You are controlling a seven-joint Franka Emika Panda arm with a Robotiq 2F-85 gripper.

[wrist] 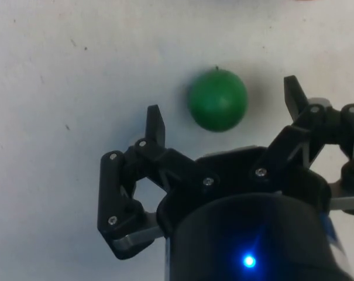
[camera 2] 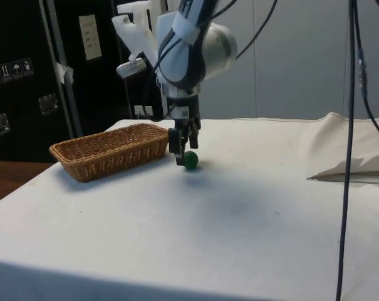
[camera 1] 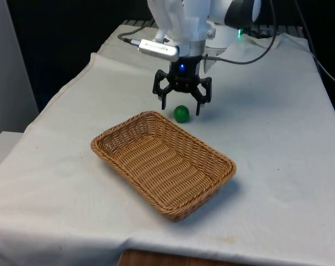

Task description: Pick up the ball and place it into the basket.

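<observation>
Gripper [camera 1: 181, 107] low over the cloth [camera 1: 267, 138], fingers [wrist: 155, 124] spread wide, nothing held. Green ball [camera 1: 181, 113] rests on the cloth between the fingertips, touching neither. Wicker basket [camera 1: 214, 187] sits just beside the ball, nearer the front camera, nothing in it.

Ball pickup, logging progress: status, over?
Gripper open, low over the ball. Ball on the cloth, not gripped. Basket beside it, nothing between.
</observation>
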